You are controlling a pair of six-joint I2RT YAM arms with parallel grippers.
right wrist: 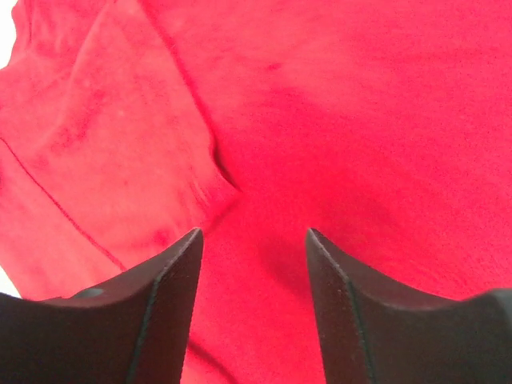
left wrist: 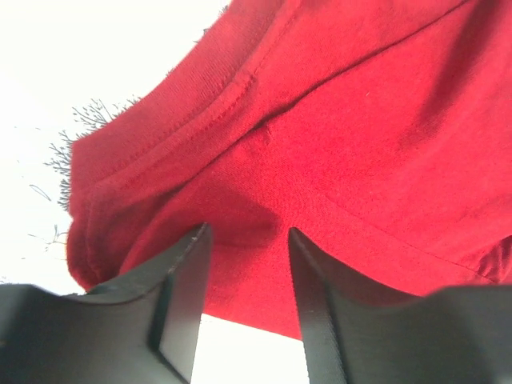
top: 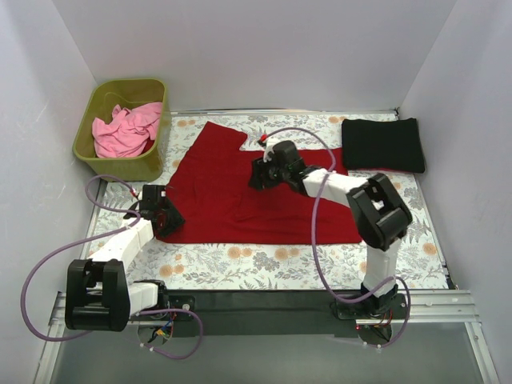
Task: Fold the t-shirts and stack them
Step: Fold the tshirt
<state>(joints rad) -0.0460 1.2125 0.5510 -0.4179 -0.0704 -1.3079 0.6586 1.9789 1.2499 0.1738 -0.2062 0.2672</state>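
While the dark red t-shirt (top: 240, 196) lies spread flat across the middle of the floral table cloth (top: 264, 268), both claws sit at it with nothing in them. The left gripper (left wrist: 246, 230) is at the shirt's near left corner, its jaws parted and released; the stitched hem runs just ahead of its tips, and none of the cloth is pinched. The right gripper (right wrist: 253, 232) hangs low over the far middle of the shirt, jaws likewise apart, with a small crease in the red cloth just beyond them. A folded black t-shirt (top: 382, 144) rests at the far right of the table. A crumpled light pink t-shirt (top: 124, 132) lies inside the olive-green bin (top: 120, 168) at the far left.
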